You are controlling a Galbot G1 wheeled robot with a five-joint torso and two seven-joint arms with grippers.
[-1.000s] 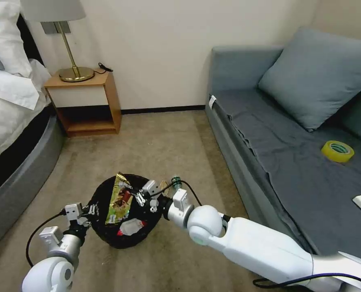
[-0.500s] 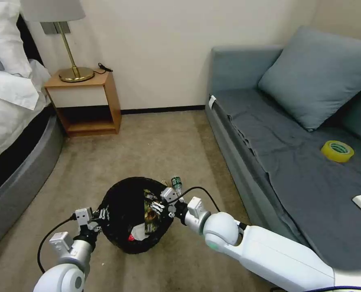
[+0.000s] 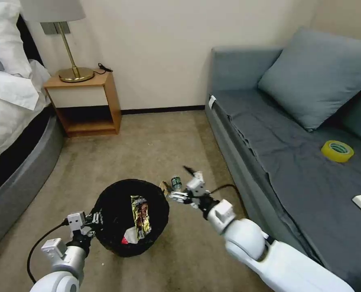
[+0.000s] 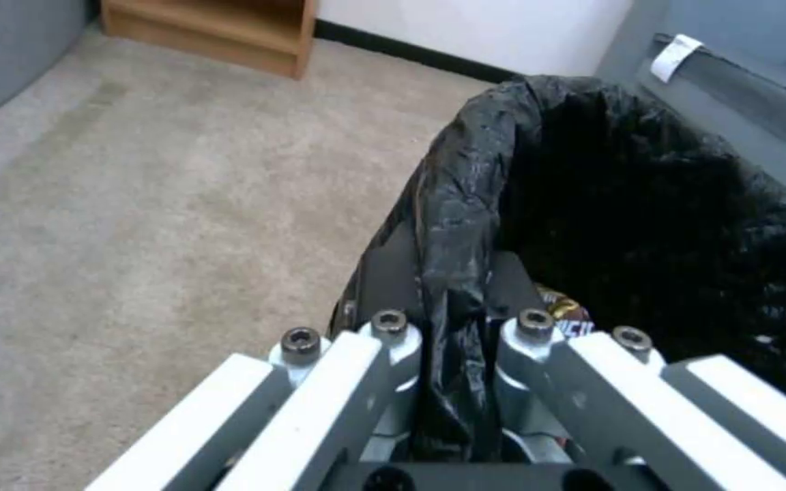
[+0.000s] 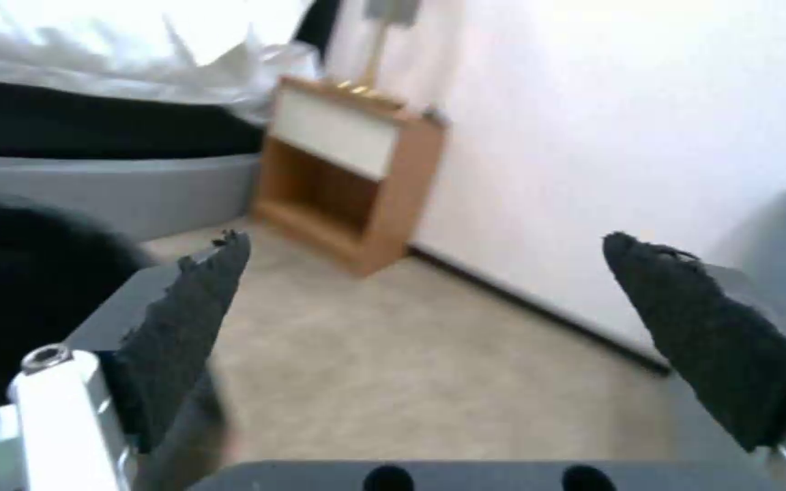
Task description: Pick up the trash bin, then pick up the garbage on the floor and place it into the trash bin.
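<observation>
The left gripper [image 4: 452,382] pinches the trash bin [image 3: 127,217] rim; the right gripper [image 3: 176,195], spread and empty, should approach the small bottle [image 3: 176,183] squarely, closing around its middle

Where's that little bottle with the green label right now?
In the head view, the small bottle lies on the carpet between the trash bin and the grey sofa, just beside the open right gripper.

Light: even, soft indoor brightness.
Shadows: faint.
Blur: right wrist view smeared, wall washed out.
Edges: head view slightly bowed.
</observation>
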